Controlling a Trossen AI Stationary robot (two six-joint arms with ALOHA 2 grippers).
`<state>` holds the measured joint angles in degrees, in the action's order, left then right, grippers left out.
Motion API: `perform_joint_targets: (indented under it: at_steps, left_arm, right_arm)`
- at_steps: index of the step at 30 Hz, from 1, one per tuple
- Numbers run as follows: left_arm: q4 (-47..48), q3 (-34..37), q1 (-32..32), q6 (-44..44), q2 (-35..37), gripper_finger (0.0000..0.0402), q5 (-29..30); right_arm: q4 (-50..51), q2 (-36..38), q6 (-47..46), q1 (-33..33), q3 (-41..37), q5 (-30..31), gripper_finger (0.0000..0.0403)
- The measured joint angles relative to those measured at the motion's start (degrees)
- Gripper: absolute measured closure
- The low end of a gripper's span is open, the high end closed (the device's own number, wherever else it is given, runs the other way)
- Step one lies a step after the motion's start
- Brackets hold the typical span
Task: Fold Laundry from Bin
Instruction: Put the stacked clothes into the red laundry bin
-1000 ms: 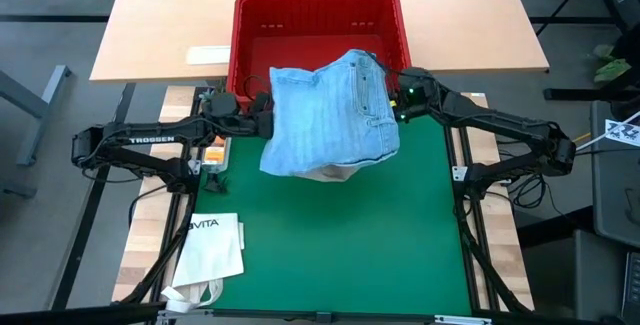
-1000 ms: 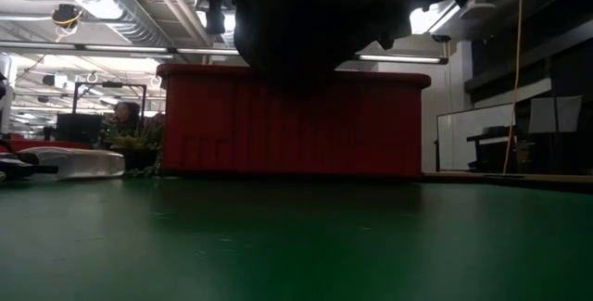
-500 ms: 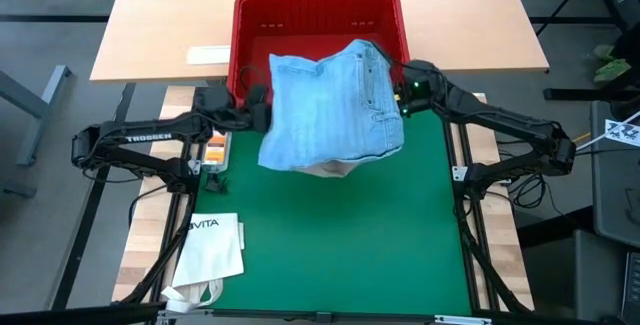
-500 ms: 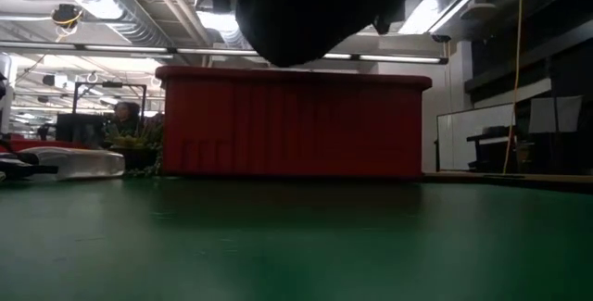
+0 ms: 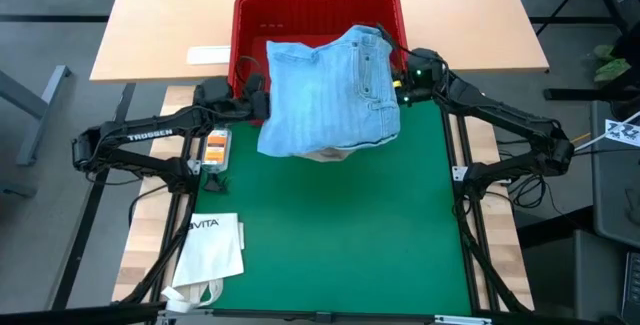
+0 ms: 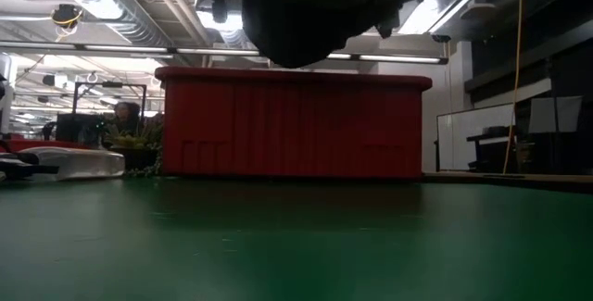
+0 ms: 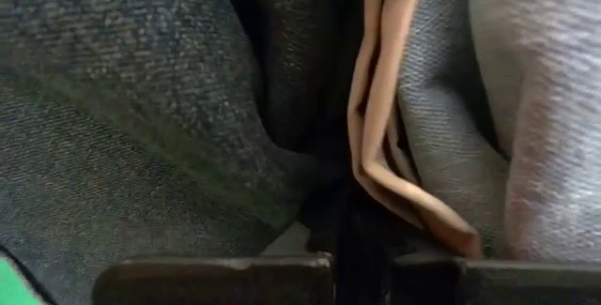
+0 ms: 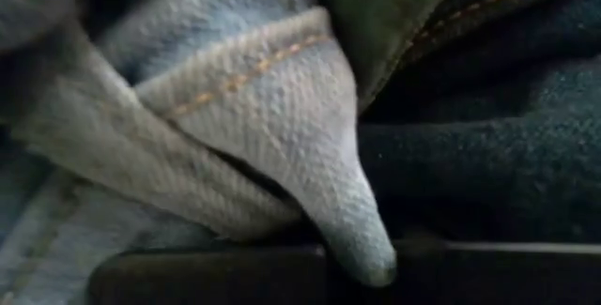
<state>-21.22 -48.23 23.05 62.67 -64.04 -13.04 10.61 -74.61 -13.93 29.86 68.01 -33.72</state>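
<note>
Light blue denim jeans (image 5: 328, 93) hang bunched between my two grippers, above the near rim of the red bin (image 5: 300, 15) and the far edge of the green mat (image 5: 340, 235). My left gripper (image 5: 264, 105) is shut on their left side and my right gripper (image 5: 402, 80) on their right side. In the low view the jeans are a dark mass (image 6: 306, 14) hanging in front of the bin (image 6: 296, 125), well clear of the mat. A pale pocket lining (image 5: 325, 154) shows under their lower edge. My left gripper (image 7: 362, 269) pinches bunched denim folds and a folded tan strip (image 7: 380, 169) between its two fingers, coming level from the table's left. Several layers run into the hold. The jeans are lifted clear. My right gripper (image 8: 362, 267) pinches a stitched, seamed fold of the jeans (image 8: 352, 221) between its fingers, coming from the table's right and slanting slightly down. The fold's tip reaches down between the fingers. The cloth is lifted clear and hangs slack toward the other gripper.
A white paper bag printed VITA (image 5: 210, 247) lies at the mat's near left. An orange item (image 5: 213, 146) sits by the left arm, and a white slip (image 5: 208, 55) lies on the wooden table left of the bin. A person (image 6: 125, 120) shows in the room behind.
Both grippers have risen and gone toward the table's far edge, staying shut. The jeans have gone with them, higher and partly over the bin's near rim; their lowest part hangs higher in the low view than before.
</note>
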Motion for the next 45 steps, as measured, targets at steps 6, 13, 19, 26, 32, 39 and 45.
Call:
perform_joint_targets:
  at_steps: [6,13,19,26,32,39,45]
  left_arm:
    - [0.08,0.04,3.26,1.8,-0.87,0.04,-0.41]
    - [-0.19,0.04,7.84,2.95,-1.68,0.04,-2.43]
    - [-0.79,0.04,12.59,2.7,-1.76,0.04,-2.64]
    - [-1.56,0.04,17.81,2.84,-3.64,0.04,-4.68]
    - [-2.1,0.04,21.73,3.57,-5.41,0.04,-5.46]
    - [-2.23,-1.85,26.55,3.41,-8.03,0.04,-6.02]
    - [-2.33,-8.01,29.08,0.8,-15.04,0.04,-8.84]
  right_arm:
    - [-2.66,-4.12,-2.69,2.43,0.04,-2.89,0.0398]
    - [-7.47,-9.15,-6.65,6.01,1.87,-7.0,0.0398]
    - [-7.32,-12.19,-6.8,9.23,7.01,-7.3,0.0398]
    - [-6.92,-18.28,-6.76,10.81,13.77,-7.89,0.0398]
    - [-6.62,-24.06,-7.11,12.13,18.67,-9.57,0.0398]
    - [-7.06,-28.19,-6.87,15.69,23.33,-9.4,0.0398]
    - [-7.33,-31.01,-6.64,17.21,26.13,-8.71,0.0398]
